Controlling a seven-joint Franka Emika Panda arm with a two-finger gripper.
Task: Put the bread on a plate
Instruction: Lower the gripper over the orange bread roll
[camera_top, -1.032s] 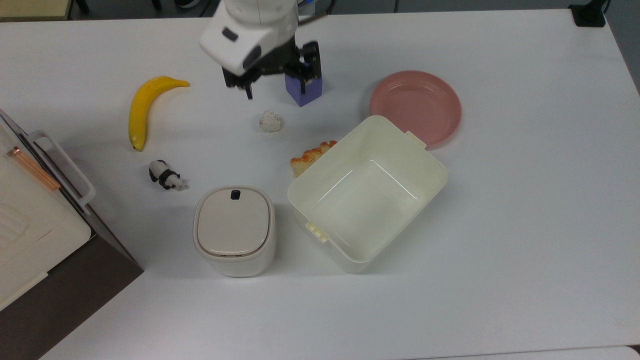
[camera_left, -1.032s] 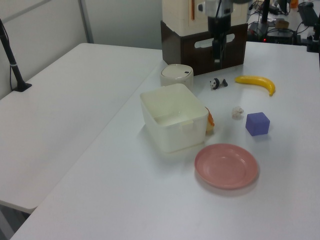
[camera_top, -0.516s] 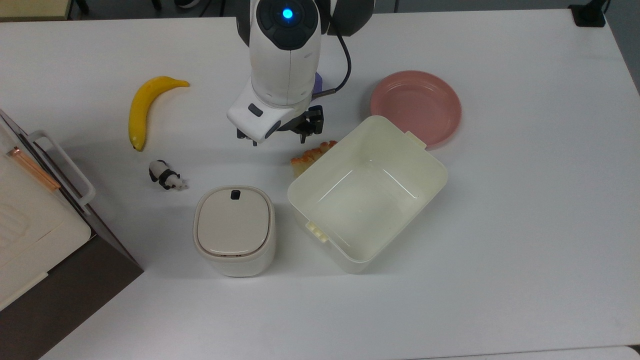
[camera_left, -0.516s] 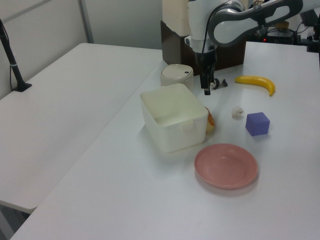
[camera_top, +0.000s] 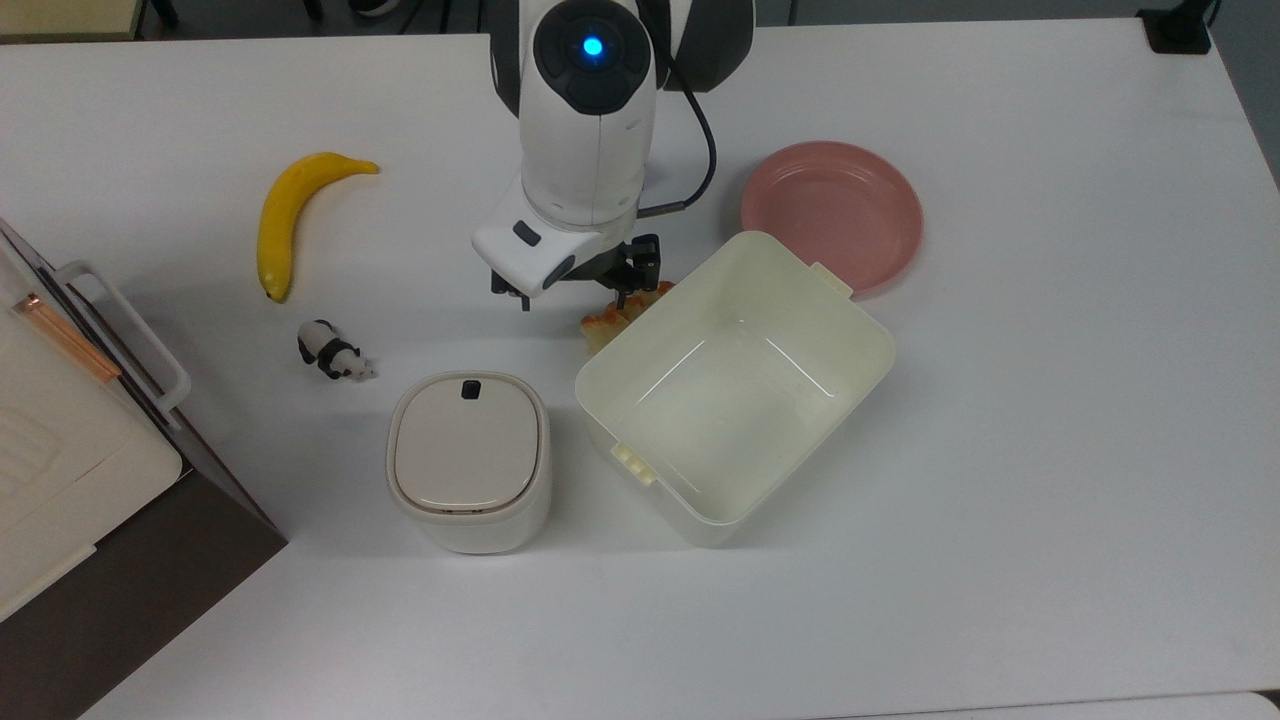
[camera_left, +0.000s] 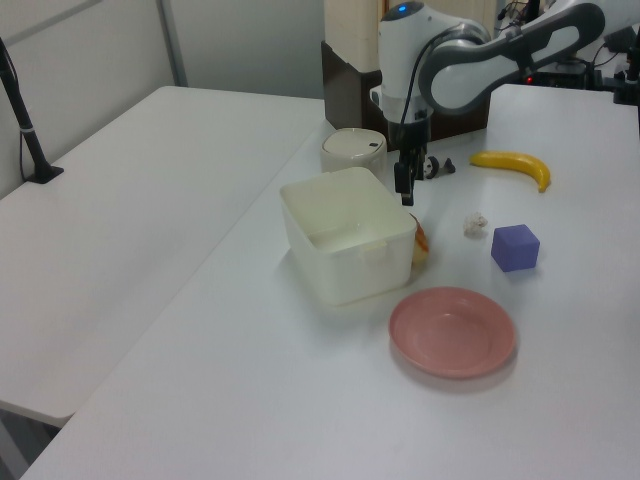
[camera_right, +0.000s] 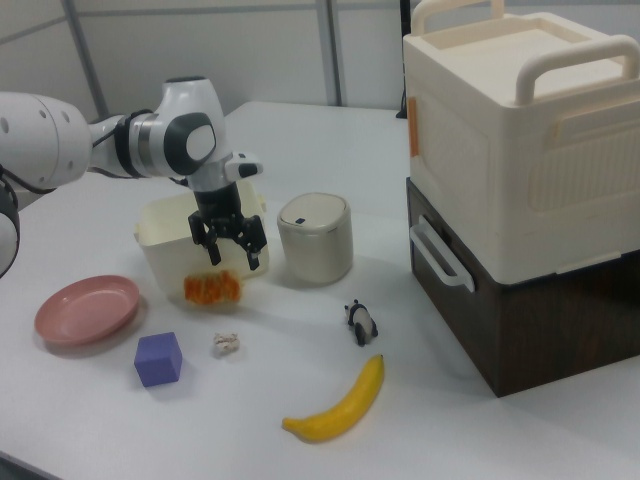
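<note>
Gripper: my gripper (camera_right: 229, 243) hangs just above the bread, fingers spread wide, holding nothing.
Bread: one bread (camera_right: 211, 288), on the table against the tub's outer wall.
Plate: one pink plate (camera_top: 830, 215), bare, beside the tub.
Tub: one cream tub (camera_top: 735, 385).
Other items: one banana (camera_top: 288, 214), one purple cube (camera_right: 159, 359), one panda figure (camera_top: 331, 351), one lidded canister (camera_top: 469, 460).
Writing: none legible.

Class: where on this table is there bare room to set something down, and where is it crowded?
Bare: the table on the top view's right, beyond the cream tub and pink plate. Crowded: where the gripper hangs by the bread.
</note>
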